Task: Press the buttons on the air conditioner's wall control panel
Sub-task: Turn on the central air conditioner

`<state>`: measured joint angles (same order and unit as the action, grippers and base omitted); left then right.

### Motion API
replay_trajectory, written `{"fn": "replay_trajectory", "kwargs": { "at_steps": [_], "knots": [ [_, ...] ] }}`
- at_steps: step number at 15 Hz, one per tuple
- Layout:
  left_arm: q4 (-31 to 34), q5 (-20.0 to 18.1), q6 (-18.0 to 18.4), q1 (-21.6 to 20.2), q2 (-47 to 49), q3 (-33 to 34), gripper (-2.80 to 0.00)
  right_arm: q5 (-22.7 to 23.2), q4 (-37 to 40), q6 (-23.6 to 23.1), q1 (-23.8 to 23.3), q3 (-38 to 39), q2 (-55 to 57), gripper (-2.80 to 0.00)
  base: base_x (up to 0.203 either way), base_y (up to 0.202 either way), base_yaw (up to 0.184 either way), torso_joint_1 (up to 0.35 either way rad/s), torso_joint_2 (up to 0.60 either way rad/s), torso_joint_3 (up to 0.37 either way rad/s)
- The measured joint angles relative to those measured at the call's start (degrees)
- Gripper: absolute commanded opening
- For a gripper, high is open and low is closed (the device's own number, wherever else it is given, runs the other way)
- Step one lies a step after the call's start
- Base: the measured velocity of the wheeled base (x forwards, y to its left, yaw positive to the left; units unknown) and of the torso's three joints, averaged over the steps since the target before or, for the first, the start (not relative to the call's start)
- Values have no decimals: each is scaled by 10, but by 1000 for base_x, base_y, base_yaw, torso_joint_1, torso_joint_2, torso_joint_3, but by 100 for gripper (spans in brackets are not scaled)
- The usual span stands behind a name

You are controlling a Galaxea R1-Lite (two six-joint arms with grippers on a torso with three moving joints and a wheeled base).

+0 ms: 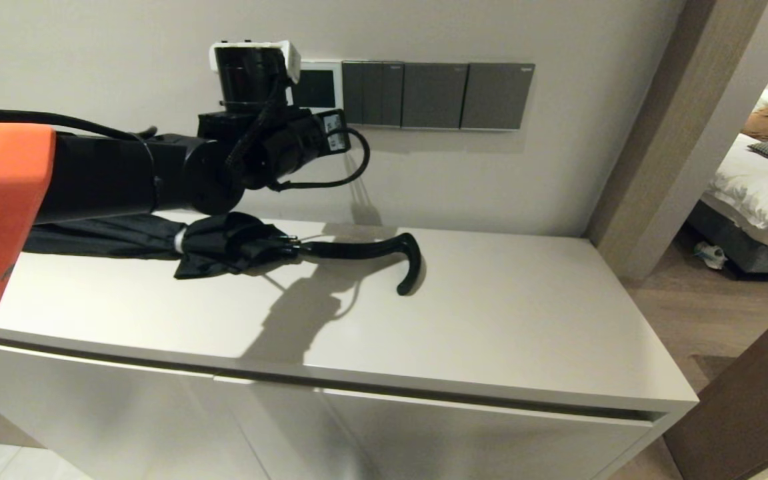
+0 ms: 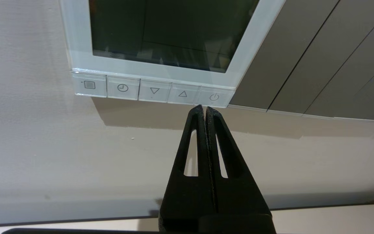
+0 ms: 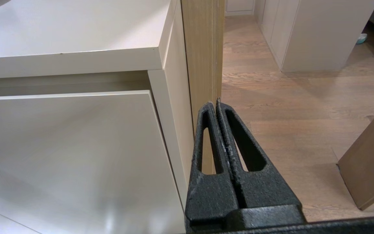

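I am holding my left hand point(image 2: 204, 109) right under the air conditioner's wall control panel point(image 2: 76, 48), its fingers pressed together, tip just below the power button point(image 2: 214, 97). The screen point(image 2: 170, 29) is dark, so I think no press has worked yet. I am counting five buttons point(image 2: 154, 91) under the screen. My right hand point(image 3: 218, 104), also pressed together, is waiting low beside the bench point(image 3: 76, 55).

One control panel point(image 2: 161, 35) with five buttons point(image 2: 154, 91); three dark switch plates point(image 1: 437, 95); one umbrella point(image 1: 237, 248); one cabinet point(image 1: 491, 320)
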<state>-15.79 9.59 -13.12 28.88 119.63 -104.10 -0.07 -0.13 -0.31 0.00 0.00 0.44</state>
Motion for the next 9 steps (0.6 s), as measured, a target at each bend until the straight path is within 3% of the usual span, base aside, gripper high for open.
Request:
{"fn": "replay_trajectory", "kwargs": {
  "at_steps": [9],
  "knots": [
    [4, 0, 1, 0, 17, -28, -280, 0, 0, 0, 1, 0, 0, -280, 0, 0, 0, 0, 0, 0]
  ]
}}
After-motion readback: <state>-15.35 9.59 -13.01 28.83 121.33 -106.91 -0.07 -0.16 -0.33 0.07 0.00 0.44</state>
